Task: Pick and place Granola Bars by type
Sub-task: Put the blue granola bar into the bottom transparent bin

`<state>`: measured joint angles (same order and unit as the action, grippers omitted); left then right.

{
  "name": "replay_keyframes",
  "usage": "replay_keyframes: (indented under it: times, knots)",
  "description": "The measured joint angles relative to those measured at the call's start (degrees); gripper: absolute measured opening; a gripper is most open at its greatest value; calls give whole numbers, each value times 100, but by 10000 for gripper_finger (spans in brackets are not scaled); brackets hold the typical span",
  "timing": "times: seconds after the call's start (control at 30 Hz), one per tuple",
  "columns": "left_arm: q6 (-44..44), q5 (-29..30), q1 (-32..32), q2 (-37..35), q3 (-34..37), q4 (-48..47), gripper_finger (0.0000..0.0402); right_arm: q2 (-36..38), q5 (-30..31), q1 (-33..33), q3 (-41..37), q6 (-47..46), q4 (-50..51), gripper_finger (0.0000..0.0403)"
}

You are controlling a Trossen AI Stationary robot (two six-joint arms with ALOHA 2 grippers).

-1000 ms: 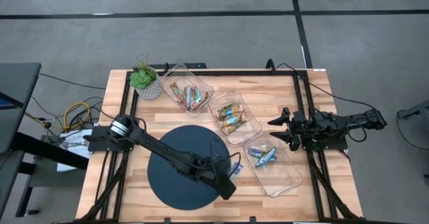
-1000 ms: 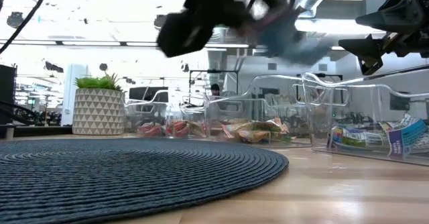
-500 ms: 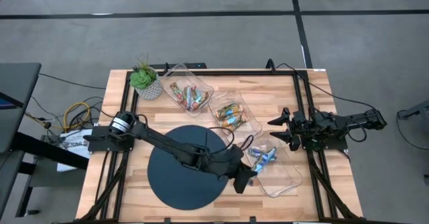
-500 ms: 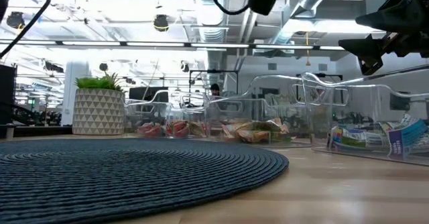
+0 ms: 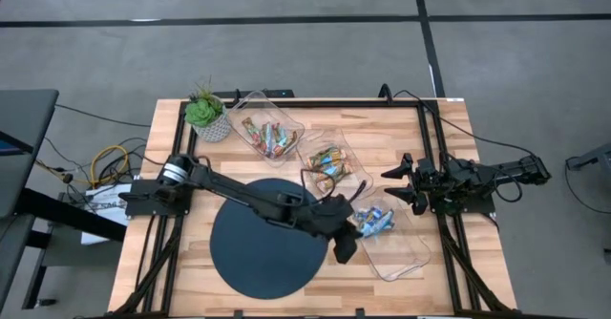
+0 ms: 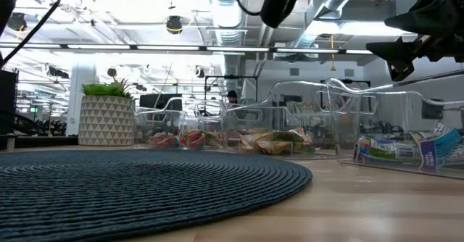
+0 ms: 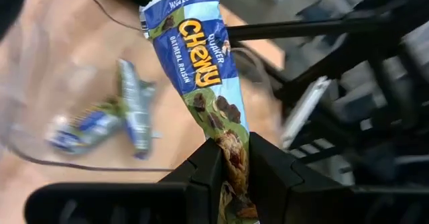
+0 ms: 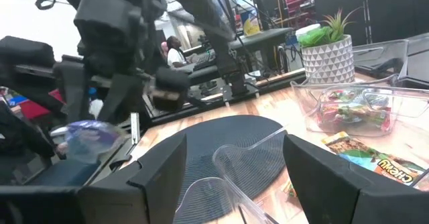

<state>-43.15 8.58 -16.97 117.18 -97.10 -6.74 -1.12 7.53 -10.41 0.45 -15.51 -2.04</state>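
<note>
Fingers of the left gripper (image 7: 233, 158) pinch a blue granola bar (image 7: 200, 70) by one end above the blue-bar tray (image 5: 412, 254); early release risks landing outside its rim.

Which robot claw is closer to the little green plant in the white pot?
Left. The left gripper sits mid-table by the trays; the right gripper waits farther off, at the opposite side from the plant.

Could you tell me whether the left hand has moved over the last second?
Yes. In the high view the left hand, shut on a blue bar, has swung from over the dark round mat toward the nearest clear tray.
</note>
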Motion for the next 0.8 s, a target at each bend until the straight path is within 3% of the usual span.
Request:
replay_keyframes:
  times: [0.17, 0.63, 0.8]
  knots:
    - [562, 82, 125, 247, -594, -973, 57, 2, 0, 0, 1, 0, 0, 244]
    - [1705, -375, 350, 1813, -2831, -2186, 57, 2, -2, 0, 0, 0, 4, 244]
    - [2314, -317, 458, 2151, -3159, -2459, 57, 1, 7, 3, 0, 0, 3, 244]
